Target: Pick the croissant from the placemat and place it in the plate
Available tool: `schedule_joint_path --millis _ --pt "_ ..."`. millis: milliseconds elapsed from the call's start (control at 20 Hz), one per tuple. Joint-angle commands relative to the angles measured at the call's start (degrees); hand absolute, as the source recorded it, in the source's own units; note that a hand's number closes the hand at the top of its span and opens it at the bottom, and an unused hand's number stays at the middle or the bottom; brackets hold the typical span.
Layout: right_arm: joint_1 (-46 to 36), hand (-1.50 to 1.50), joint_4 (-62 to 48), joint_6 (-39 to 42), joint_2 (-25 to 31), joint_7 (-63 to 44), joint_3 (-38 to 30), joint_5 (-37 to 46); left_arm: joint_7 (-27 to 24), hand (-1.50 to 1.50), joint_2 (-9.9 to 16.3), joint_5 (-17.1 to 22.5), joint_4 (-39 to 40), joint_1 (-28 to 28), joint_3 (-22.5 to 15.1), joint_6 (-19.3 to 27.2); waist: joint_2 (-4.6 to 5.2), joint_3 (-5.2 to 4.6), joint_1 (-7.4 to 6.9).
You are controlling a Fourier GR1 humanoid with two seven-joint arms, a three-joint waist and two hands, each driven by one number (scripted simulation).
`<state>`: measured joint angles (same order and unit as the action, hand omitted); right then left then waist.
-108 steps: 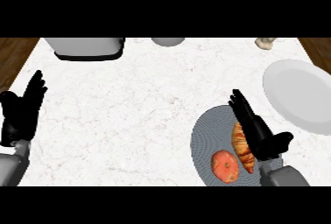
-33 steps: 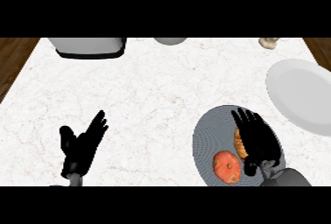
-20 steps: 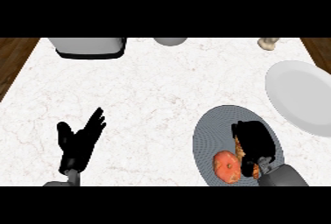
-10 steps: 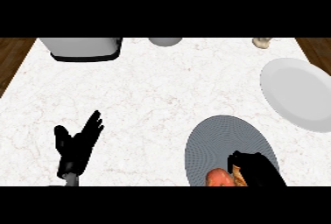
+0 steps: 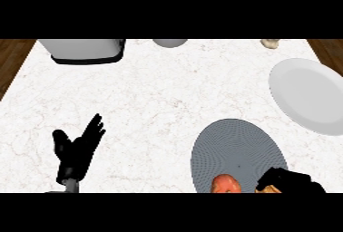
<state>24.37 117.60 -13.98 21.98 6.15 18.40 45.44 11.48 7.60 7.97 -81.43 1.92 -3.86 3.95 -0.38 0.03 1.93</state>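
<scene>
1. Right hand [image 5: 289,181] sits low at the view's bottom edge, on the near right part of the grey round placemat [image 5: 234,145], fingers curled over.
2. Under those curled fingers a sliver of golden-brown shows: that is the croissant [image 5: 267,188], wrapped in the hand and mostly hidden by it, right at the lower edge of the view over the placemat.
3. Just to the left of the hand, an orange-red round fruit [image 5: 226,184] lies on the placemat's near edge, close beside the croissant, partly cut off by the view's bottom.
4. The white plate [image 5: 309,100] lies up and to the right, beyond the placemat, its right side running off the view; nothing rests on its visible surface.
5. Left hand [image 5: 77,152] shows at lower left, open, fingers straight and pointing up, resting over the white marble counter [image 5: 154,99], well apart from the placemat.
6. Far edge of the counter: a grey boxy appliance with a dark base [image 5: 84,49] at the left, a grey rounded object [image 5: 169,42] at centre, and a small beige item [image 5: 270,43] at the right, too small to identify.
7. Dark wooden floor [image 5: 13,59] shows past the counter's left and right sides.
</scene>
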Motion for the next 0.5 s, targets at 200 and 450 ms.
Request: schedule_joint_path --millis 200,450 --pt "2.7 1.50 1.0 -2.3 -0.4 4.7 -17.6 -23.4 1.0 0.00 1.0 0.5 -1.1 0.6 0.3 -1.5 0.29 0.05 -1.30" --pt "-4.9 1.50 -6.7 3.3 0.6 6.2 -27.5 -38.6 2.2 0.00 -1.4 -1.2 -0.9 -1.5 -1.0 0.8 0.39 0.05 -1.69"
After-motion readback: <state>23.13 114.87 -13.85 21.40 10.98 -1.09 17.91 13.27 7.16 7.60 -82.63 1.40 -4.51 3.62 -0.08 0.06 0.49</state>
